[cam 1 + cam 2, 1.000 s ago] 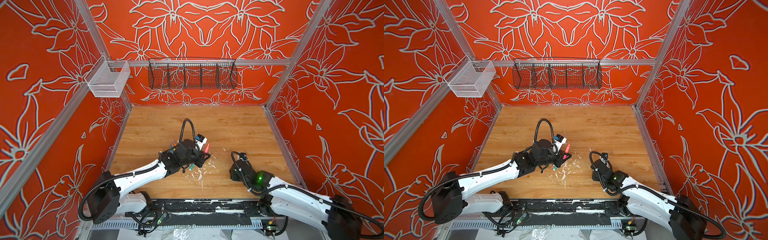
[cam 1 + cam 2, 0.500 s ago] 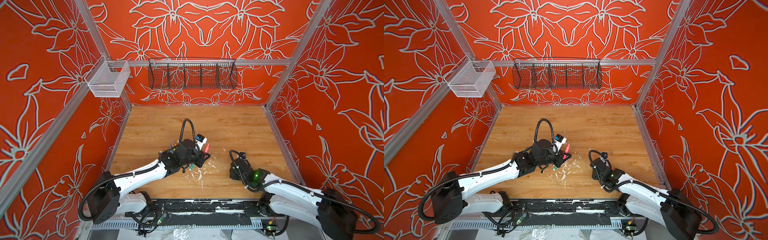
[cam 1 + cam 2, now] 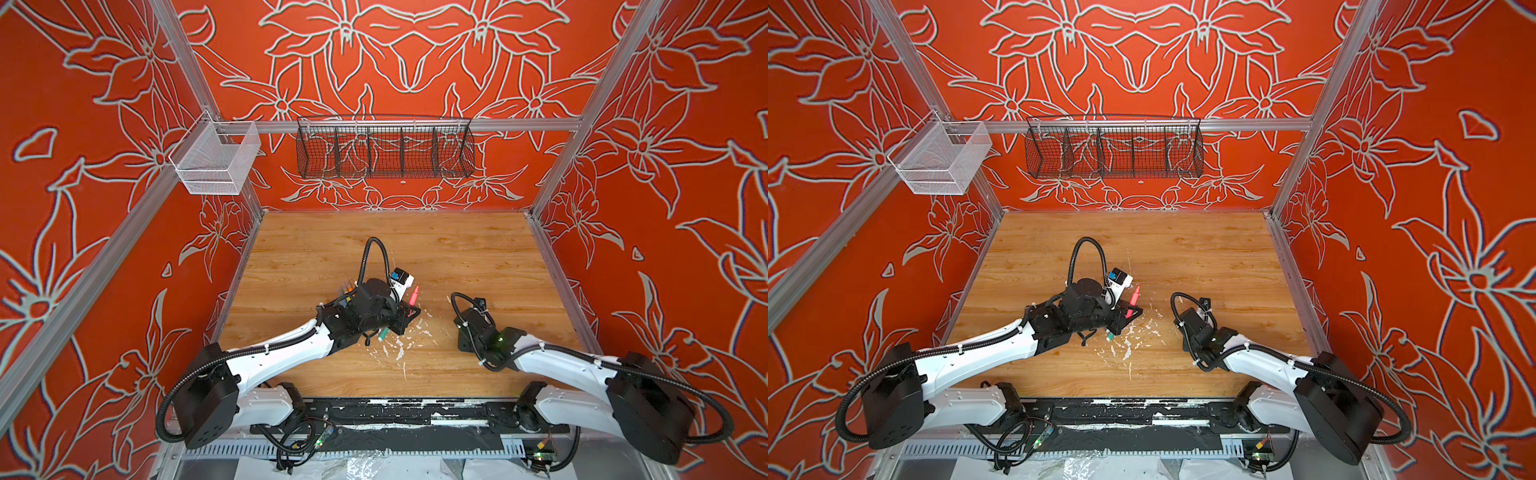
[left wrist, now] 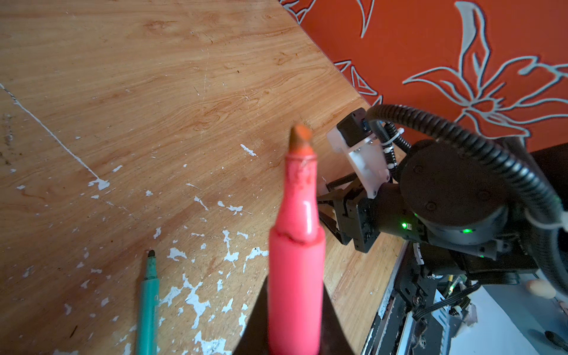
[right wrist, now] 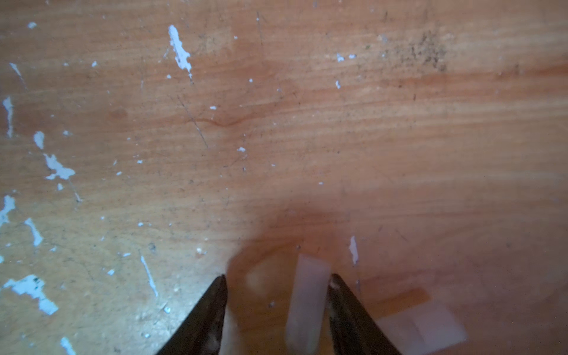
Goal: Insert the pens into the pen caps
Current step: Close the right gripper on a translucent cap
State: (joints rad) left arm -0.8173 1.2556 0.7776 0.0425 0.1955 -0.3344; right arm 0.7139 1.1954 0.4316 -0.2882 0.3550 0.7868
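Note:
My left gripper is shut on a pink pen, whose bare orange-stained tip points toward the back of the table. A green pen lies on the wood beside it, seen in both top views. My right gripper hangs low over the table with its jaws apart around a clear pen cap. The cap rests against one finger, with a gap to the other. A second clear cap lies just outside the jaws. More pens peek out behind the left wrist.
White paint flecks scatter over the wooden table between the arms. A black wire basket and a white mesh bin hang on the walls. The right arm's wrist stands to the right of the pink pen.
The right arm has shifted a little toward the middle and lowered, and its jaws have narrowed around the clear cap. The left arm and pink pen have stayed still.

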